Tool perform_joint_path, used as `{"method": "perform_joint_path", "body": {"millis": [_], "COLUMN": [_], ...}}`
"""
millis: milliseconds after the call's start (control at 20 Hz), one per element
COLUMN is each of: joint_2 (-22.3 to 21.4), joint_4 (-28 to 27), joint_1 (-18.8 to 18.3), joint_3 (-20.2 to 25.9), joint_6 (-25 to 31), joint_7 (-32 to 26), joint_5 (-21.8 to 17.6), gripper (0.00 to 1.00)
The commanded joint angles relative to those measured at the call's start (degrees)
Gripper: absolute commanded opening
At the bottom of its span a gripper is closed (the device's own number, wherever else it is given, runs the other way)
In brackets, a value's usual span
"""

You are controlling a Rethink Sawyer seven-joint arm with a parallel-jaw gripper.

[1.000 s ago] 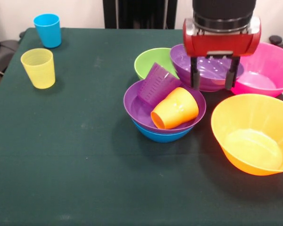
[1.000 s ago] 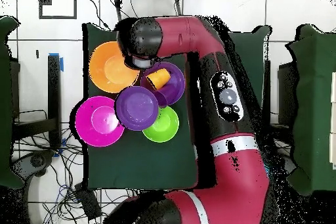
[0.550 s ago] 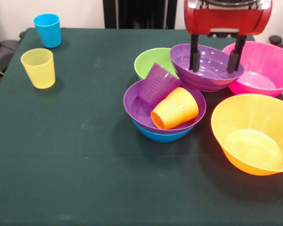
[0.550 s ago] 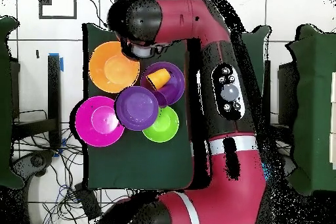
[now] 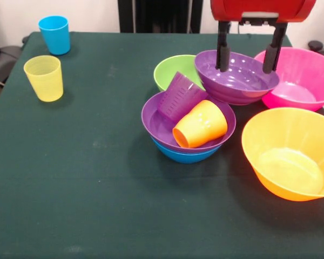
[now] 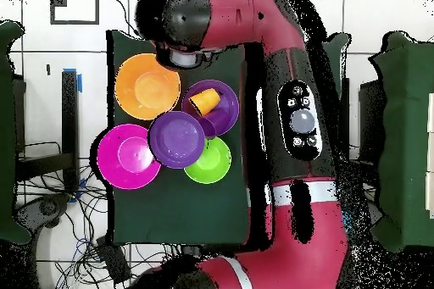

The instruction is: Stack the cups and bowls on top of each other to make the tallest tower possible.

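- Two cups, purple cup (image 5: pixel 181 96) and orange cup (image 5: pixel 201 124), lie tipped in your tower (image 5: pixel 188 129) mid-table
- Gripper (image 5: pixel 248 49) hangs spread and empty high in front of the second purple bowl (image 5: pixel 235 77)
- Light, glossy plastic probably slips; pinch its thin rim

A dark green table (image 5: pixel 86 178) carries blue (image 5: pixel 54 34) and yellow cups (image 5: pixel 44 77) well left of the blue (image 5: pixel 186 156), green (image 5: pixel 173 69), pink (image 5: pixel 305 81) and orange bowls (image 5: pixel 289 154).

No readable text, labels, brands, numbers or signs anywhere, faint moulded ridge marks on purple cup (image 5: pixel 181 96), too small to read as figures
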Motion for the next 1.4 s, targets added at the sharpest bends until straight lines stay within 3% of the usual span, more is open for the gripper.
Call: {"method": "perform_joint_path", "body": {"millis": [50, 300, 600, 850, 1200, 1400], "joint_2": [-6.9, -14.6, -16.2, -15.2, -15.9, -13.4], "joint_4": [13.8, 25.7, 33.0, 31.0, 28.6, 23.5], "joint_1": [-0.9, -0.9, -1.2, -1.0, -1.3, -1.3], "joint_3": [-3.5, -5.6, -6.4, -6.6, -6.3, -5.7], "joint_6": [-2.6, -6.5, -15.1, -14.9, -10.1, -7.3], "joint_7": [-2.8, -0.4, 1.7, 0.2, 0.1, -0.8], "joint_5": [-0.8, -0.6, -1.6, -2.3, 0.9, 1.4], "gripper": [1.00, 1.00, 1.00, 1.00, 1.00, 1.00]}}
